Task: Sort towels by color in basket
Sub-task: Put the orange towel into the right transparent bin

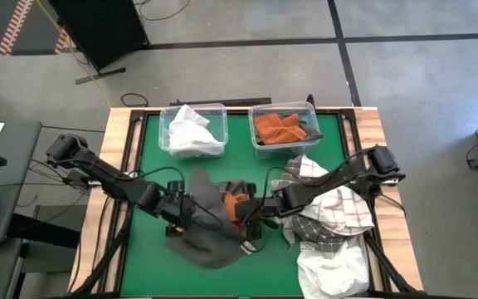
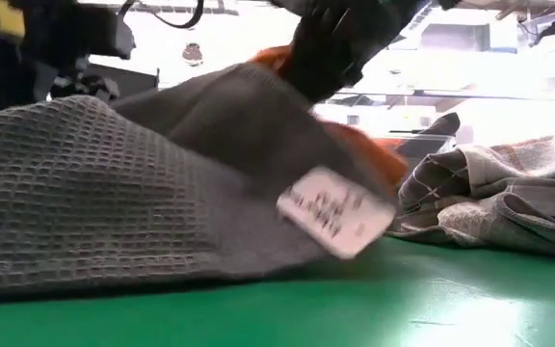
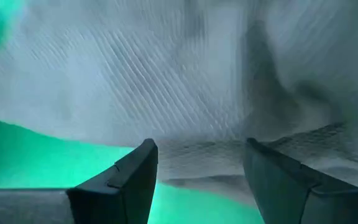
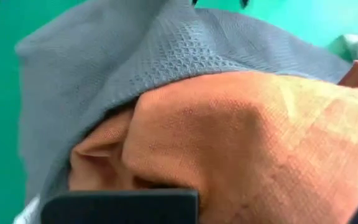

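A dark grey towel (image 1: 206,228) lies at the near middle of the green table, a white tag (image 2: 335,214) on its edge. One part of it is draped over an orange towel (image 1: 235,203), with my right gripper (image 1: 251,218) shut on that orange towel. My left gripper (image 1: 177,218) stands open over the grey towel's left part (image 3: 197,81); I cannot tell whether its fingers touch the cloth. At the far side, one clear bin (image 1: 166,124) holds white towels and another (image 1: 260,149) holds orange ones. My right gripper holds the orange towel by a bunched fold (image 4: 247,155), coming slanting down from the table's right side. The cloth bulges over the fingers and hides the place of contact. The orange towel is raised off the table (image 2: 277,58) and carries the grey towel's draped part (image 4: 166,50) up with it.
A heap of white-and-grey checked towels (image 1: 330,208) and a white towel (image 1: 330,266) fills the near right of the table, under my right arm and on its near side. Bare green surface (image 1: 148,166) shows at the left and between the bins and the grey towel.
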Controlling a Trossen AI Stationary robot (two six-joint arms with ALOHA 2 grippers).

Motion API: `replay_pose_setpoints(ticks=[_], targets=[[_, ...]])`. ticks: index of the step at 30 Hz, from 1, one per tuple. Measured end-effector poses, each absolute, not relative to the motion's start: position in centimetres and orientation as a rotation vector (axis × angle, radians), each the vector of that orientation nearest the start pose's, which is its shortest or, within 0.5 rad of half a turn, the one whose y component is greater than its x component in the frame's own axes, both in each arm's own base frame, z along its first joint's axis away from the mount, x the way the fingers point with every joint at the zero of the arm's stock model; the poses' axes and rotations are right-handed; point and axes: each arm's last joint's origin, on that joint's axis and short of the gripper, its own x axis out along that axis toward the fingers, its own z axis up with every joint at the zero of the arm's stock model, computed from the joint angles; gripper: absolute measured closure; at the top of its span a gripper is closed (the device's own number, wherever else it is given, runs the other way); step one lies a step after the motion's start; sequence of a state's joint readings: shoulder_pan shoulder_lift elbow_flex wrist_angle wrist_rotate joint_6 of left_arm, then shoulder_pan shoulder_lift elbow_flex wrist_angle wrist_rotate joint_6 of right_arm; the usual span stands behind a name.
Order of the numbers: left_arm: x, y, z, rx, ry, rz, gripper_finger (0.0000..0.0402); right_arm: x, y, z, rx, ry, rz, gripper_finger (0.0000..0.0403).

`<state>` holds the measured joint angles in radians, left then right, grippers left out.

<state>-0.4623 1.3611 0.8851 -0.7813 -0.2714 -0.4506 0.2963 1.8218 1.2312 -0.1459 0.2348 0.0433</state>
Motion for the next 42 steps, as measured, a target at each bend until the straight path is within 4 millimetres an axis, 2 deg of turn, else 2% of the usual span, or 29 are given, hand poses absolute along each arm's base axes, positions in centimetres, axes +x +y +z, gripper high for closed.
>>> replay_pose_setpoints(ticks=[8, 13, 17, 24, 28, 32, 37, 42], targets=[[21.8, -10.3, 17.3, -0.055, 1.016, -0.001, 0.0178, 34.0, 10.8, 26.8, -0.147, 0.666, 0.071, 0.0376], [21.5, -10.1, 16.0, -0.063, 0.977, -0.013, 0.0178, 31.2, 10.3, 31.0, -0.124, 0.569, 0.072, 0.0376], [21.1, -9.9, 15.2, -0.067, 0.973, -0.012, 0.0178, 28.9, 9.0, 34.0, -0.156, 0.484, -0.053, 0.0376], [20.7, -9.7, 14.7, -0.096, 0.984, 0.008, 0.0178, 25.2, 5.2, 37.7, -0.249, 0.383, -0.423, 0.0376], [20.5, -9.6, 14.3, -0.110, 0.992, 0.020, 0.0178, 23.7, 2.5, 38.5, -0.252, 0.402, -0.562, 0.0376], [20.5, -9.6, 14.3, -0.115, 0.991, 0.022, 0.0178, 22.9, -0.5, 38.1, -0.233, 0.485, -0.680, 0.0376], [20.5, -9.6, 14.3, -0.116, 0.991, 0.022, 0.0178, 22.3, -4.4, 36.3, -0.167, 0.670, -0.816, 0.0376], [20.5, -9.6, 14.3, -0.117, 0.988, 0.021, 0.0178, 23.2, -8.3, 34.0, -0.023, 0.803, -0.851, 0.0376]])
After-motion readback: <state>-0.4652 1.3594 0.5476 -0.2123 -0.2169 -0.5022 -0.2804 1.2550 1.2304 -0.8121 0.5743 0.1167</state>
